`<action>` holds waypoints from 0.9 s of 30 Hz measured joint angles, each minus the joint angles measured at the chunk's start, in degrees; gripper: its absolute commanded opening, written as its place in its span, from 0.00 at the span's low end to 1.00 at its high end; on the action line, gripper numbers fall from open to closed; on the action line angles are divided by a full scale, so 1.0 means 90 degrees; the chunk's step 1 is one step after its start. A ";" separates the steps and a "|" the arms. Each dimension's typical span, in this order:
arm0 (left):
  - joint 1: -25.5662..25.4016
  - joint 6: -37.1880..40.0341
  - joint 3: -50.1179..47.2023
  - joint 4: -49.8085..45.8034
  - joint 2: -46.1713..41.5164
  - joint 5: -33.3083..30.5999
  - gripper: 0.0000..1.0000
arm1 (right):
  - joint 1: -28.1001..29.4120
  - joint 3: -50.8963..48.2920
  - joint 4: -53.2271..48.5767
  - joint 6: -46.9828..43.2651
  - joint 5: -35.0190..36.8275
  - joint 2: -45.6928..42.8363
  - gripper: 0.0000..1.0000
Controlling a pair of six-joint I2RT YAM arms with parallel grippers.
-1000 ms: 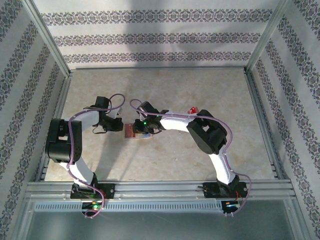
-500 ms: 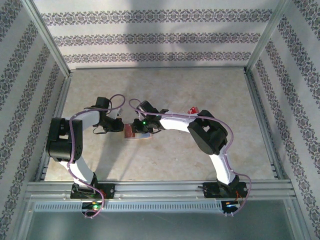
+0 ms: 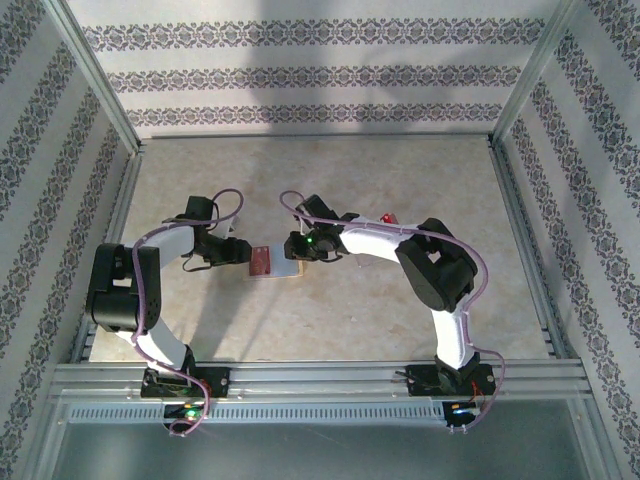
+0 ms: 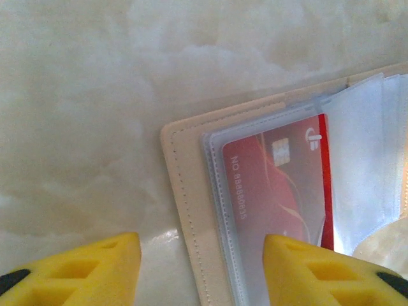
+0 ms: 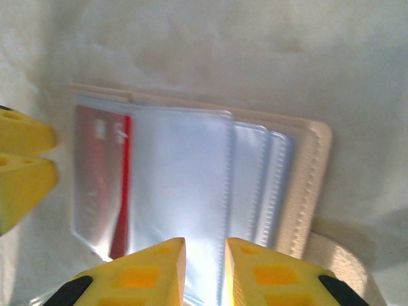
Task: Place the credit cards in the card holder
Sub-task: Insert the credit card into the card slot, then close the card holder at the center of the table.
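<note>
Near tabletop centre, card holder: lies open, credit card already sleeved.
Left gripper: spread wide astride holder's left edge, likely steadying.
Right gripper: narrow over clear sleeves; pinch cannot be told.

card holder on table | card in its left sleeve | left tool at left, right tool at right

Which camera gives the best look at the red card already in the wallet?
Left wrist: the red card lies close, chip and number readable through the clear sleeve. Right wrist shows it blurred at the left edge; top external, a tiny red patch.
</note>
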 measured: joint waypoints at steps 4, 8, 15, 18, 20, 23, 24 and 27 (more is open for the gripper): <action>0.0000 -0.0146 -0.0061 0.0117 0.0039 0.0187 0.63 | 0.0000 -0.0153 0.0124 0.0005 -0.0007 0.0080 0.24; 0.0036 -0.0321 -0.0070 0.0197 0.0073 0.0345 0.65 | 0.0000 -0.0248 0.0328 0.0019 -0.0010 0.0080 0.23; 0.0197 -0.0719 -0.0068 0.0291 0.0199 0.0678 0.63 | -0.0002 -0.0389 0.0663 0.0053 -0.0075 0.0080 0.23; 0.0243 -0.0852 -0.0066 0.0321 0.0233 0.0753 0.61 | -0.0024 -0.0420 0.0736 0.0056 -0.0107 0.0080 0.23; 0.0260 -0.0920 -0.0066 0.0342 0.0257 0.0789 0.60 | -0.0039 -0.0444 0.0775 0.0068 -0.0143 0.0080 0.23; 0.0316 -0.0974 -0.0049 0.0345 0.0306 0.0906 0.61 | -0.0044 -0.0474 0.0823 0.0073 -0.0172 0.0078 0.23; 0.0328 -0.1001 -0.0039 0.0345 0.0323 0.0940 0.60 | -0.0044 -0.0495 0.0848 0.0073 -0.0172 0.0073 0.23; 0.0328 -0.1086 -0.0022 0.0342 0.0342 0.0959 0.60 | -0.0061 -0.0539 0.0918 0.0078 -0.0182 0.0070 0.23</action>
